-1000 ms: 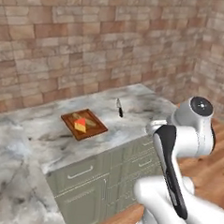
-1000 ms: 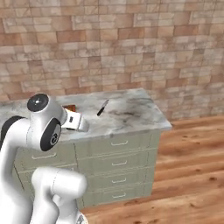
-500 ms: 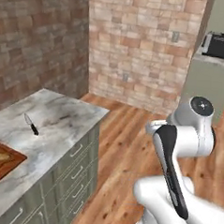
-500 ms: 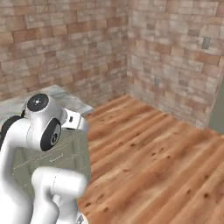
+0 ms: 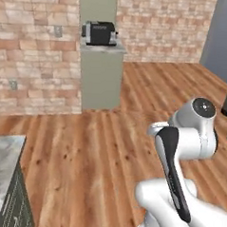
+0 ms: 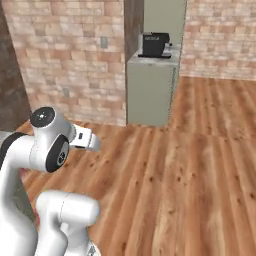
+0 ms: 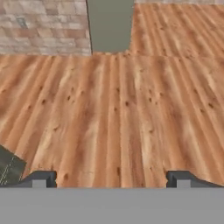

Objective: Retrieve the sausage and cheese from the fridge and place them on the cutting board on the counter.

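Since a moment ago my base is swinging round, so both base views are sliding off the cutting board and onto open room. My pincer (image 7: 112, 178) is standing wide and holding nothing, its tips hanging over bare wooden floor (image 7: 118, 113). At my far left a corner of the counter (image 5: 2, 161) is showing. Ahead, a green-grey pillar cabinet (image 5: 100, 74) is carrying a black coffee machine (image 5: 99, 32) against the brick wall (image 5: 34, 44). A dark grey slab (image 5: 222, 36) is standing at the right.
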